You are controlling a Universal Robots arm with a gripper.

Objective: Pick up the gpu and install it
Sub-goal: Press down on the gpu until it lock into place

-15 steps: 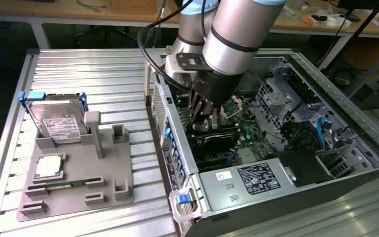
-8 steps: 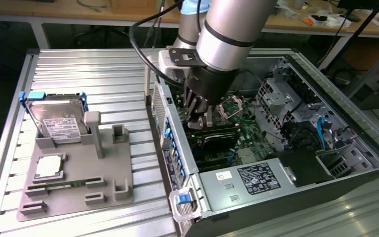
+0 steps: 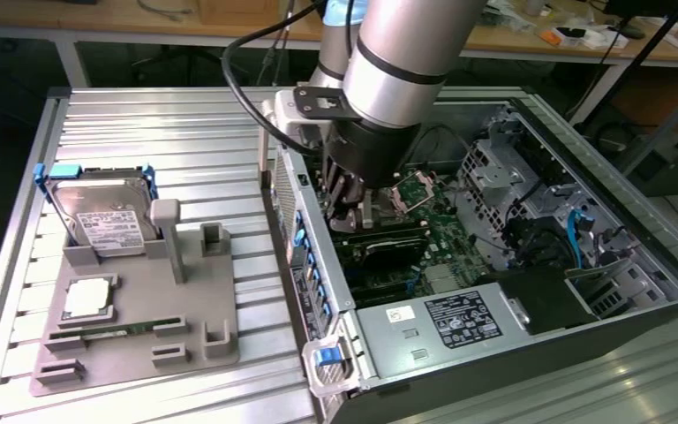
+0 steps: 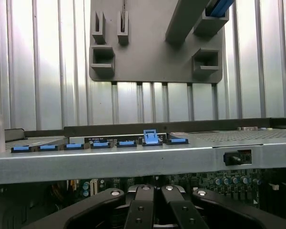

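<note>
Computer case (image 3: 621, 327) lies open, with the motherboard (image 3: 433, 238) and power supply (image 3: 457, 320) inside. Gripper (image 3: 345, 216) reaches into it, fingers (image 4: 143, 210) closed together, nothing visibly held. Grey tray (image 3: 198, 309) holds a hard drive (image 3: 109, 216).

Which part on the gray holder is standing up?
The hard drive: silver, white label, blue frame, propped upright against its post. The processor chip lies flat, and the RAM stick sits low in its slot.

a lab/workshop: open pc case (image 3: 528, 265) on a ribbed metal bench (image 3: 174, 124), grey parts jig (image 3: 139, 300), cluttered wooden desks (image 3: 528, 40) behind.
</note>
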